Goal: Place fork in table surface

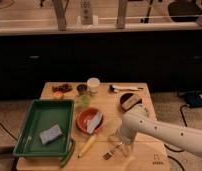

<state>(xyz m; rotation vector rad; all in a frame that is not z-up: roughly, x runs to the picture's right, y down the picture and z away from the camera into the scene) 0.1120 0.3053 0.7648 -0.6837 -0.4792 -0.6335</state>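
Observation:
The fork is a small slim utensil with a pale handle and a darker end. It sits low on the pale wooden table surface, near the front edge, left of the small dark logo. My gripper hangs from the white arm, which reaches in from the right. The gripper is right above and against the fork's upper end. Whether it holds the fork cannot be told.
A green tray with a grey sponge is at the left. A red bowl, a yellow stick item and a green item lie left of the fork. Cups, a white-handled utensil and a dark bowl stand at the back.

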